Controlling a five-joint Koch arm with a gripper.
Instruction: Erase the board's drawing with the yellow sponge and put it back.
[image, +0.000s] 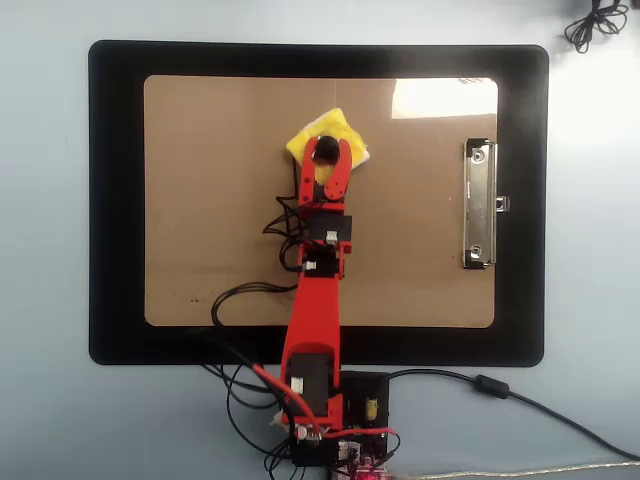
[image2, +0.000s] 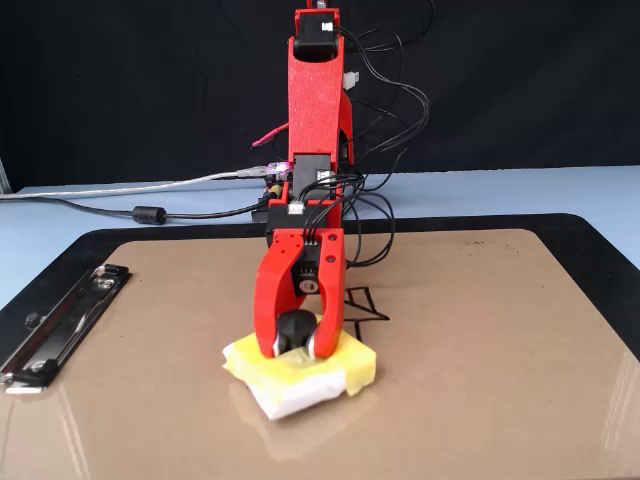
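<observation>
The brown board (image: 200, 200) lies on a black mat, with its metal clip (image: 480, 205) at the right in the overhead view. The yellow sponge (image: 340, 128) rests on the board's far middle; the fixed view shows its white layer underneath (image2: 300, 375). My red gripper (image: 326, 148) stands over it, with the jaws closed on either side of the sponge's black knob (image2: 295, 325). Part of the black drawing (image2: 367, 303) shows on the board just behind the gripper in the fixed view. Part of it shows among the cables just left of the gripper in the overhead view.
The black mat (image: 115, 200) frames the board on a light blue table. The arm's base (image: 330, 420) and its cables (image: 250, 295) sit at the near edge and spill onto the board. A coiled cable (image: 595, 25) lies at the top right corner.
</observation>
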